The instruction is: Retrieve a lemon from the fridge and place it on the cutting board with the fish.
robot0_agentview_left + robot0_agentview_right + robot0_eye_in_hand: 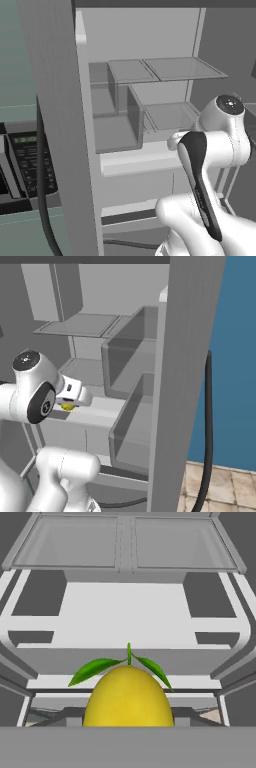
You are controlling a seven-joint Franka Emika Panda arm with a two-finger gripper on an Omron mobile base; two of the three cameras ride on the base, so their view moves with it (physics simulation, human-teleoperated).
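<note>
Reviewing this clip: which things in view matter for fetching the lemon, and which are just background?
Part of the job:
lemon, close before the hand camera
fridge, doors open
claw, at the lemon; grip state unclear

Just there:
microwave with keypad
dark handle on the fridge door

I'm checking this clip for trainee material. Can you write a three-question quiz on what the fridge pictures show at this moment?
1. True or false: the fridge doors stand open, showing pale shelves inside.
2. In the hand view, the lemon sits: A) far off on the top shelf; B) close in front of the camera, low and centred; C) on a cutting board.
3. Fill in: green ____ sprout from the lemon's stem.

Key
1. True.
2. B. In the right base view a bit of yellow also shows under the gripper; whether its fingers are closed on the fruit cannot be told.
3. Leaves.
</note>
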